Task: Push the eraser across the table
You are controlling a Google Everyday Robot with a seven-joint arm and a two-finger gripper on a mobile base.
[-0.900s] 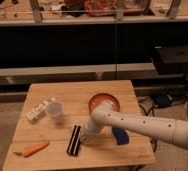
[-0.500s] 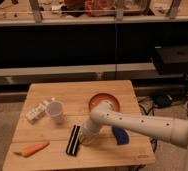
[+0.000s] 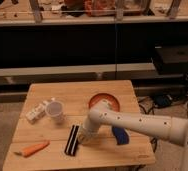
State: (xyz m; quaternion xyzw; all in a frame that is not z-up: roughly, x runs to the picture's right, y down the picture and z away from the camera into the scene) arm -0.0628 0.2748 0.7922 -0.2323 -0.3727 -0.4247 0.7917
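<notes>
Right at the front edge of the small square light-wood plank table (image 3: 77, 95), toward its front left corner, lay an orange carrot (image 3: 32, 148). Just beyond it, near the middle of the front edge, the long, narrow black rectangular eraser with a pale lengthwise stripe (image 3: 72, 140) lay flat, its length running roughly front to back.

The gripper (image 3: 83, 134), at the end of the white arm (image 3: 137, 122), stood low at the eraser's right long side, touching it or just beside it. Whether it was open or closed could not be told, and it seemed to hold nothing. A blue curved object (image 3: 119, 135) lay toward the front right corner. Farther back, near the left edge, stood a clear plastic cup (image 3: 55, 111) and a small white box (image 3: 35, 113), with a round red-orange bowl (image 3: 107, 101) toward the right edge.

The eraser looked light, stiff and flat-bottomed, so it would probably slide easily on the wood. It needed no grasp. A low press at the middle of the long side seemed best, since a shove near either end would likely spin it. The carrot lay near a leftward path.
</notes>
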